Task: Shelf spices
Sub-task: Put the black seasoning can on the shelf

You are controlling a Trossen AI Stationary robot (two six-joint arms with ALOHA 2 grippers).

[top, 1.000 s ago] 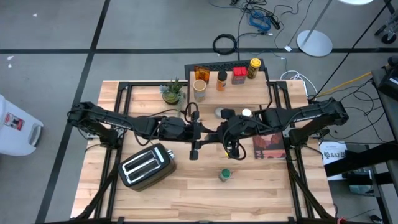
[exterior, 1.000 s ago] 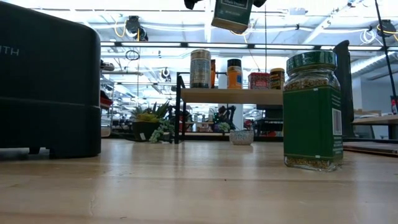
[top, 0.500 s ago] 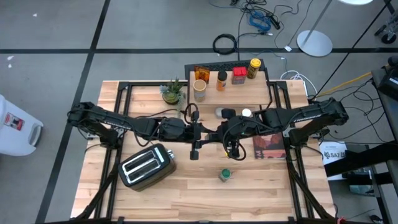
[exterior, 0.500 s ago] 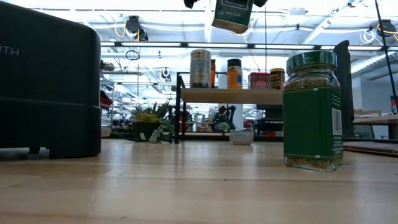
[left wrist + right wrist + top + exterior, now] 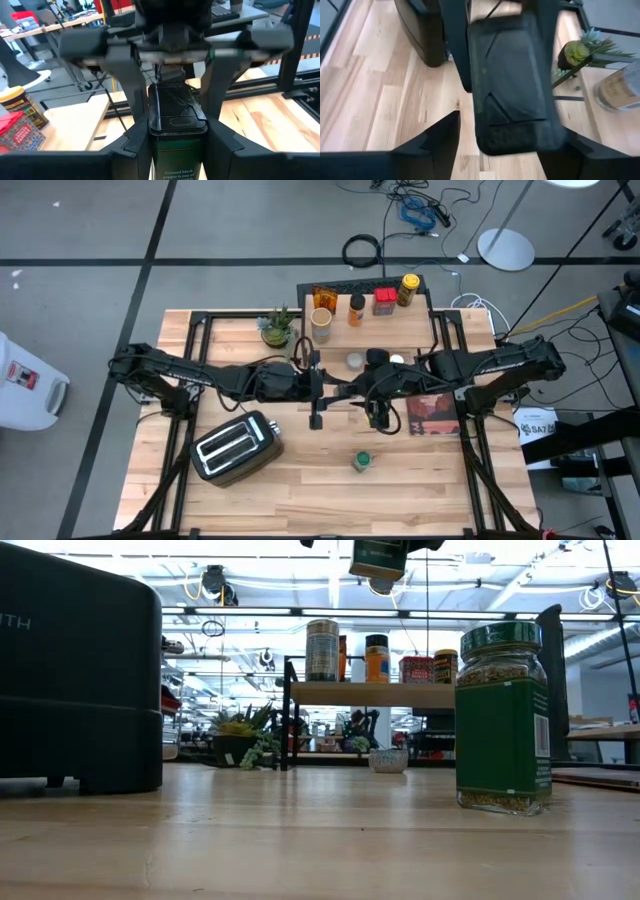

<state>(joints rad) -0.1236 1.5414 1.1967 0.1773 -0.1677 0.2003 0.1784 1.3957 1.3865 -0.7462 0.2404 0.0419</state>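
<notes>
Pepper tin higher; five shelved jars.

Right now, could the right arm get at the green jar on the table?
Probably, for reach: the green jar stands in the open near the right pincer. But that pincer is around the pepper tin, so not yet.

Shelf: far edge, five spices atop.
Green jar: upright, near edge.
Black pepper tin: held aloft, mid-table.

A dark tin fills the view between two dark fingers. Beyond lie the wood tabletop and a potted plant.
</notes>
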